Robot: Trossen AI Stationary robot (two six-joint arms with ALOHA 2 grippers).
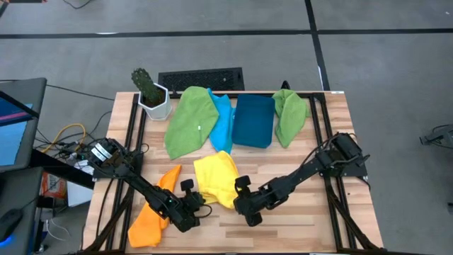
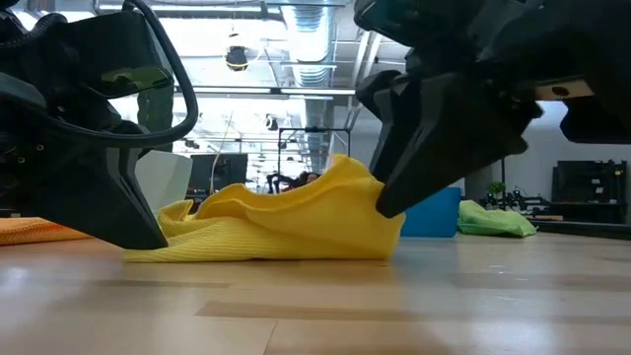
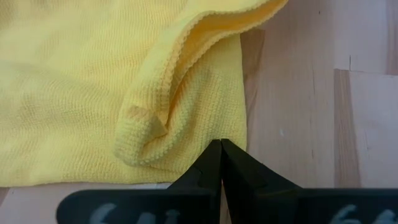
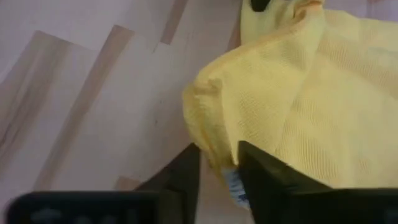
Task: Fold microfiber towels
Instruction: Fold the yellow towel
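High view: yellow towel (image 1: 216,178) lies crumpled at the bench's (image 1: 297,230) front middle, between the two grippers. Left gripper (image 1: 190,210) sits at its front-left corner, just beside the orange towel (image 1: 157,207). Right gripper (image 1: 243,201) is at its front-right corner. Other towels — two green (image 1: 191,120), one light blue (image 1: 224,122) — wait at the back by the blue bin (image 1: 254,120) and a potted cactus (image 1: 148,92).

Low view: the towel is humped toward its right end, the left gripper low at its left end, the right one higher by the hump. A fold started from this would likely trap the hump — best to lift both corners level and draw the cloth taut first.

Left wrist view: jaws together, tips meeting at the towel's hem; whether any cloth is actually pinched cannot be told. A rolled edge lies just ahead. Judgement: confirm the bite before lifting, or that corner will slip out.

Right wrist view: jaws a little apart, a bunched yellow fold and a pale tag (image 4: 235,186) between them — closing on it, by the look. The bite seems to take more than one layer; a single-corner hold would give a cleaner fold.
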